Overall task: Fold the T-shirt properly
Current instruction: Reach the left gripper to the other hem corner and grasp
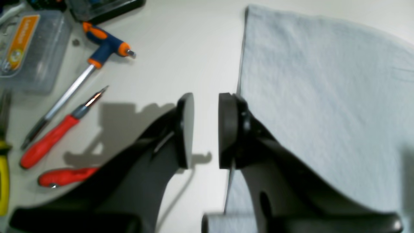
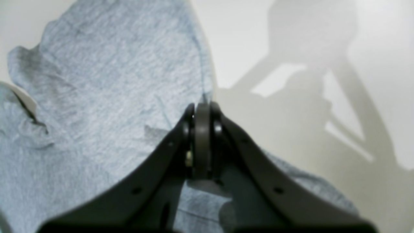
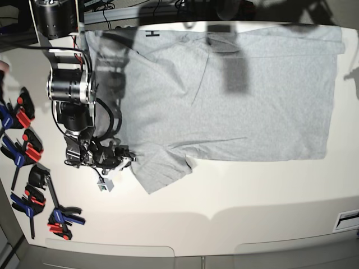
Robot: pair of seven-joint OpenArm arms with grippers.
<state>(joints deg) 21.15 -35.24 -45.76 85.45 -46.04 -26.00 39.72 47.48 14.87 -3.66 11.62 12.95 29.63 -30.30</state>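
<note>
1 T-shirt (image 3: 224, 95), 2 grippers: left (image 1: 206, 129), right (image 2: 202, 142). 2 red-handled screwdrivers (image 1: 48, 139), 1 T-handle driver (image 1: 97, 55), approx. 5 clamps (image 3: 25, 145).

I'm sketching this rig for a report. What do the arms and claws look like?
Each claw has two tapering matte black fingers ending in narrow, rectangular black pads: left claw, right claw. The base view shows the right arm built of black and silver cylindrical joints with black cables looping beside it.

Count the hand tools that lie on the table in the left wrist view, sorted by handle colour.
Red-handled tools: 2
Orange-and-blue T-handle driver: 1
Yellow-handled tool, cut off by the picture's edge: 1
Total: 4
</note>
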